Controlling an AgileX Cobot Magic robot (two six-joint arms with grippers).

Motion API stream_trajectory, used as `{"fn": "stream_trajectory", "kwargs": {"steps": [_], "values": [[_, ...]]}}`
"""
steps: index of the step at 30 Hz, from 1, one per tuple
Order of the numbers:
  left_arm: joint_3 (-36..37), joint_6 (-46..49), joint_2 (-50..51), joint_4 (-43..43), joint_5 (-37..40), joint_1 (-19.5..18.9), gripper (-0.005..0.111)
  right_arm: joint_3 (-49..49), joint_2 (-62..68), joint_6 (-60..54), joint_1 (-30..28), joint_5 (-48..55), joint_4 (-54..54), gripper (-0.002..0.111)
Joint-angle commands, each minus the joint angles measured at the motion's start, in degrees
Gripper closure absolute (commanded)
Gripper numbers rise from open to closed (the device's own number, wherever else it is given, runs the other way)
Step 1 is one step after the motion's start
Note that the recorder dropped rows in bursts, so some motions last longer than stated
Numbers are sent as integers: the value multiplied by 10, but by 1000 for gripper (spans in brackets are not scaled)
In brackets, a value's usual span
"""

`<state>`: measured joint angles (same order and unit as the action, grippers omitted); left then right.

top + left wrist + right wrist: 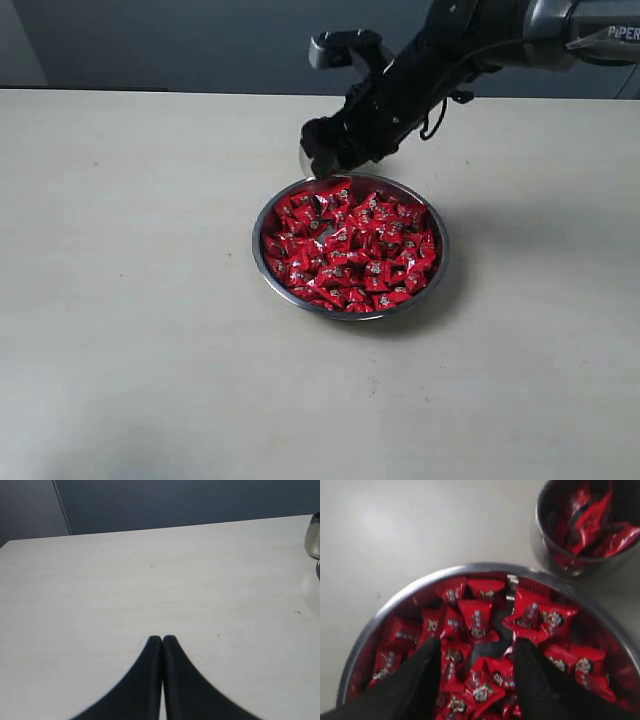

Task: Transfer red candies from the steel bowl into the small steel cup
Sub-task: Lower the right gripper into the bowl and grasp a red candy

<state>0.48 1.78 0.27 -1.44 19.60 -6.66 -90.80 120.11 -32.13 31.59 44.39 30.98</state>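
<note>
The steel bowl (262,262) sits mid-table, heaped with red candies (350,245). My right gripper (325,150) hangs over the bowl's far rim. In the right wrist view this gripper (477,645) is open, its dark fingers (422,680) spread just above the candies (477,622) and holding nothing. The small steel cup (570,562) stands just outside the bowl's rim (395,605) with several red candies (592,517) inside it. In the exterior view the gripper mostly hides the cup. My left gripper (162,639) is shut and empty over bare table, with the cup (313,536) far off at the frame's edge.
The pale table (130,300) stretches wide around the bowl. The right arm (480,40) reaches in from the back right. A dark wall (180,40) runs behind the table's far edge. The left arm does not show in the exterior view.
</note>
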Motion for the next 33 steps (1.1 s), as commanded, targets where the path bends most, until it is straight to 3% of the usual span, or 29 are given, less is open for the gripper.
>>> {"fn": "stream_trajectory", "kwargs": {"steps": [1,17,25,28,33], "values": [[-5,-1,-3,-1,-3,5,106,39,-3,-1,6,-21,-38,64],[-5,-1,-3,-1,-3,5,106,59,58,-9,62,-174,21,64],[-5,-1,-3,-1,-3,5,106,59,71,-8,65,-199,17,64],[-5,-1,-3,-1,-3,5,106,59,76,-8,65,-202,14,76],[-5,-1,-3,-1,-3,5,106,59,82,-5,64,-195,8,108]]}}
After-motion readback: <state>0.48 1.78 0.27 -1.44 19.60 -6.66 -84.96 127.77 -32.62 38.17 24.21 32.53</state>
